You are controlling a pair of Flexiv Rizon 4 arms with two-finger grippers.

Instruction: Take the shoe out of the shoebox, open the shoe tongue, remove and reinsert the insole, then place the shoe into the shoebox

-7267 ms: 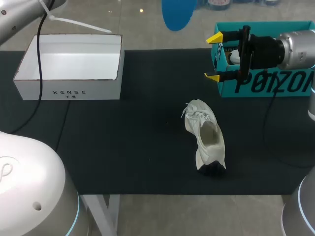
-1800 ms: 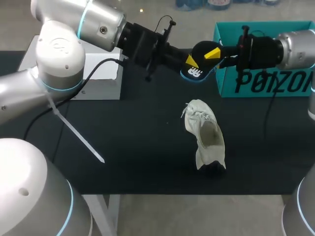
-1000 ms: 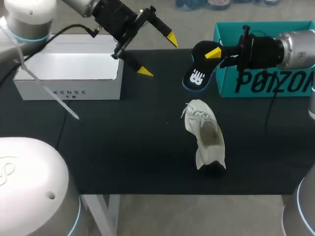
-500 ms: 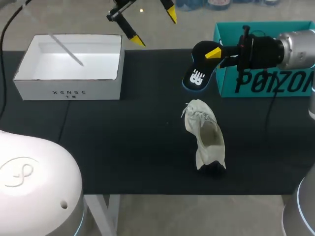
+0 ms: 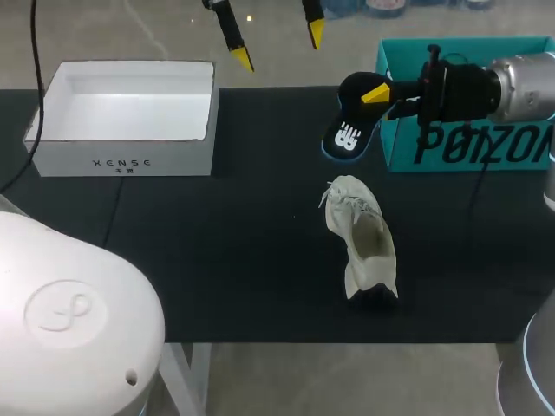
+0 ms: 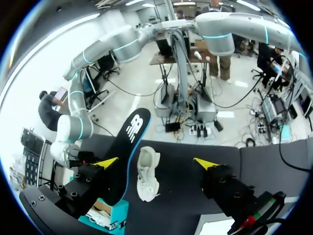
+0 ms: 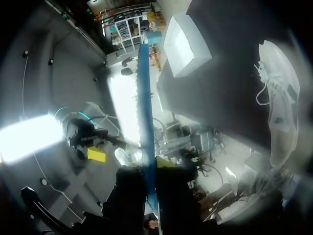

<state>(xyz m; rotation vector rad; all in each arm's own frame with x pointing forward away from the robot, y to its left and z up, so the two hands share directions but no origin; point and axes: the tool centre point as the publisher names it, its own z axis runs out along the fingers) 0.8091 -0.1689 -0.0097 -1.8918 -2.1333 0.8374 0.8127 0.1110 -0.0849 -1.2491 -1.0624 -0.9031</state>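
A white shoe (image 5: 362, 236) lies on the black mat (image 5: 243, 243), right of the middle, opening upward. My right gripper (image 5: 382, 95) is shut on a black insole (image 5: 347, 130) with a blue rim, held in the air in front of the teal shoebox (image 5: 473, 143). In the right wrist view the insole (image 7: 145, 117) shows edge-on between the fingers of the right gripper (image 7: 152, 193), with the shoe (image 7: 281, 115) beside it. My left gripper (image 5: 277, 45) hangs open and empty high over the table's far edge. From the left gripper (image 6: 155, 162) the insole (image 6: 124, 156) and shoe (image 6: 146, 174) lie ahead.
A white open box (image 5: 130, 117) stands at the back left of the mat, also seen as the white box (image 7: 185, 44) from the right wrist. A black cable (image 5: 113, 217) runs down the mat's left side.
My left arm has swung back from beside the white box to the far edge, gripper staying open. The right arm has not moved, but its gripper has shut on the insole.
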